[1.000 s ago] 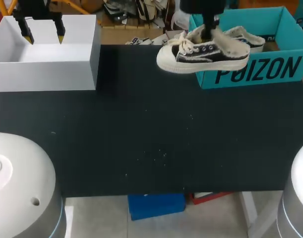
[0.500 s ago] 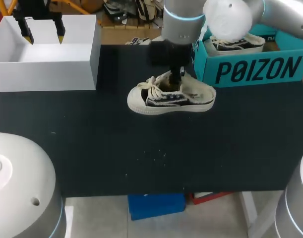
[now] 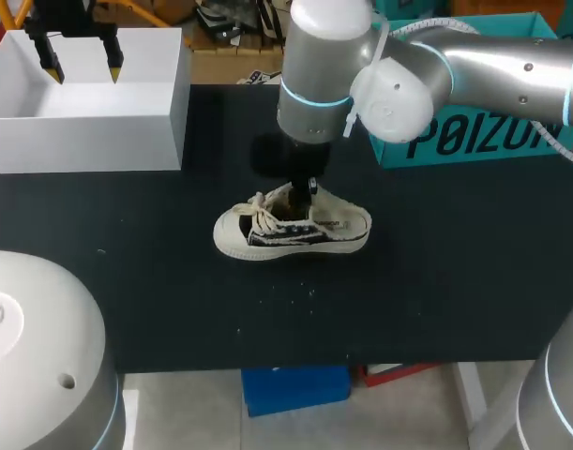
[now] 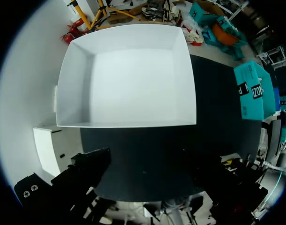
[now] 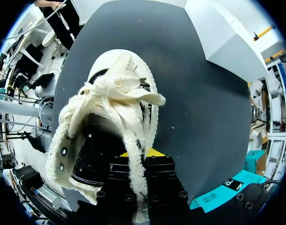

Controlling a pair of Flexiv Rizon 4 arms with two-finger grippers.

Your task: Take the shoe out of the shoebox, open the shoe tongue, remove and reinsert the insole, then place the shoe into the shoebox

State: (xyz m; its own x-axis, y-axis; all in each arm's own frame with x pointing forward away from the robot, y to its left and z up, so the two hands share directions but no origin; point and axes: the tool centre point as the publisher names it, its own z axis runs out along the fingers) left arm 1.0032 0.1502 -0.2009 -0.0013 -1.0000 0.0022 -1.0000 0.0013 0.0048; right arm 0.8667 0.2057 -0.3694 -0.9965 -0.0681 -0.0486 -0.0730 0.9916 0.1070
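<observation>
One wrist view alone shows right pincer (image 5: 136, 154) gripping shoe (image 5: 110, 108); left pincer (image 3: 82, 67) wide.

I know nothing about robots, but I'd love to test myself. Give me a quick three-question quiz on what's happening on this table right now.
1. True or false: the shoe is outside the teal shoebox.
2. Which one grips the shoe? A) the left end effector B) the right end effector C) neither
3. What colour is the box below the open left end effector?

Key: 1 true; 2 B; 3 white.
</observation>
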